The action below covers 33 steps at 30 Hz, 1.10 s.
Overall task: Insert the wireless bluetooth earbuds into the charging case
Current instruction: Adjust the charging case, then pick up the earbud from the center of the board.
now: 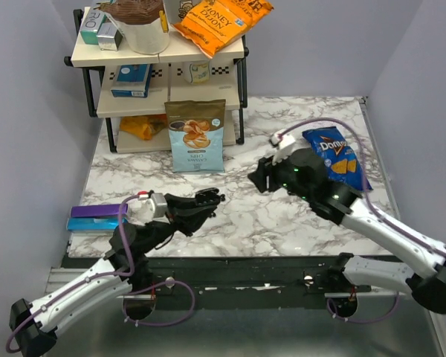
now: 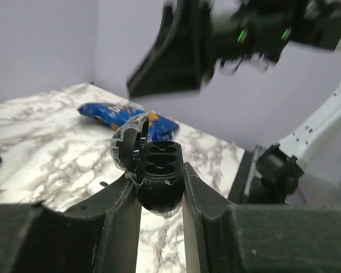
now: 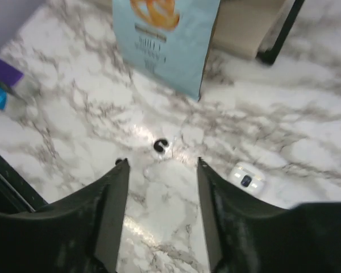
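- Earbud (image 3: pixel 161 145), tiny and black, is seen lying on the desk (image 3: pixel 261 131) just ahead of the released right gripper (image 3: pixel 159 190).
- Charging case (image 2: pixel 159 156), lid open, is grasped by the left gripper (image 2: pixel 159 177).

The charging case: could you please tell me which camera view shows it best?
The left wrist view: the charging case sits close up between the left gripper's fingers, lid open, sockets visible. The top external view shows it only as a small dark shape at that gripper's tip. The right wrist view misses it.
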{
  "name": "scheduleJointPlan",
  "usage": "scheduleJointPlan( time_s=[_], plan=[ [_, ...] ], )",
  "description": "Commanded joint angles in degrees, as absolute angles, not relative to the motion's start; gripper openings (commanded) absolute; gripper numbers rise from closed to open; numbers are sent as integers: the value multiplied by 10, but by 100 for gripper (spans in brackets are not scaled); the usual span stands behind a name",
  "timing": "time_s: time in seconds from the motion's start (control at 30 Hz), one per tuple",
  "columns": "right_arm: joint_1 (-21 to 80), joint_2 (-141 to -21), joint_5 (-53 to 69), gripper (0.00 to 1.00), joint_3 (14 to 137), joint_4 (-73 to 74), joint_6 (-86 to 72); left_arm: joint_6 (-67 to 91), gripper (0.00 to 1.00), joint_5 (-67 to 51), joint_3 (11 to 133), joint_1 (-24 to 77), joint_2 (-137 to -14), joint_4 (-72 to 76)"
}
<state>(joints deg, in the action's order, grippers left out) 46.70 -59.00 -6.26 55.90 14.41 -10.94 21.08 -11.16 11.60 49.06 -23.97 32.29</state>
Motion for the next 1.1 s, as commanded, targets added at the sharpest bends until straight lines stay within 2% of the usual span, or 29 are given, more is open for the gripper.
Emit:
scheduleJointPlan(
  time_s=[0.0,0.13,0.27,0.4,0.83,1.07],
  plan=[
    [465,-689,33,53,506,107,-182,186,0,41,109,513,-150,250],
    [475,-751,104,50,483,50,-187,173,0,70,127,514,-111,191],
    [515,-825,115,59,507,39,-134,171,0,78,135,515,-100,171],
    [533,-868,145,64,531,27,-95,174,0,86,136,516,-94,158],
    [538,-983,142,61,608,18,-6,183,0,113,149,517,-56,113],
    [539,-1030,147,56,640,19,30,178,0,111,162,517,-50,92]
  ],
)
